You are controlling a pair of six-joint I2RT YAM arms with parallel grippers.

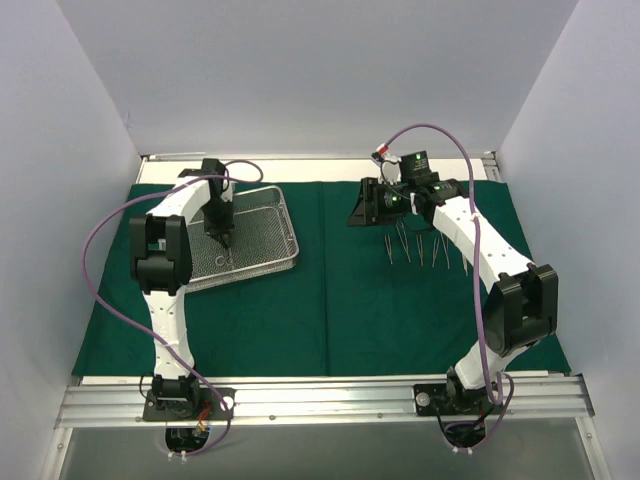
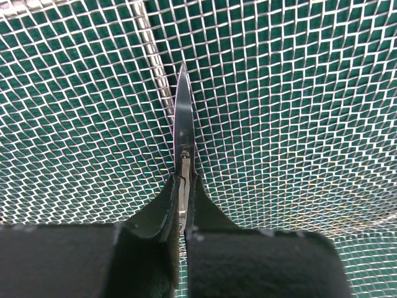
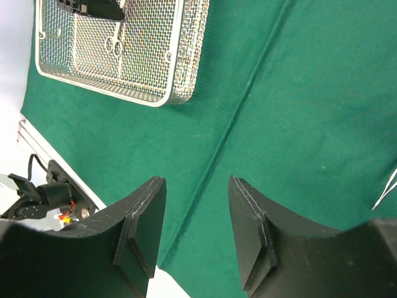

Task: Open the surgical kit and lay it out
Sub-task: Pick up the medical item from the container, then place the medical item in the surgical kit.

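The dark green cloth point(image 1: 330, 320) lies spread flat. The silver mesh tray point(image 1: 291, 236) sits on its left half. My left gripper point(image 1: 222, 238) is down in the tray, shut on a pair of steel scissors point(image 2: 183, 115) near the pivot, the blade tip pointing away over the mesh point(image 2: 279, 93). The scissors' ring handles point(image 3: 113, 45) show in the right wrist view, in the tray point(image 3: 192, 49). Several slim instruments point(image 1: 420, 250) lie in a row on the cloth's right half. My right gripper point(image 1: 368, 205) is open and empty above the cloth point(image 3: 298, 93), to the left of the row.
White walls close in the left, right and back. An aluminium rail point(image 1: 320, 400) carries the arm bases at the near edge. The tip of one laid-out instrument point(image 3: 384, 194) shows at the right edge of the right wrist view. A crease point(image 3: 236, 124) runs down the cloth's middle.
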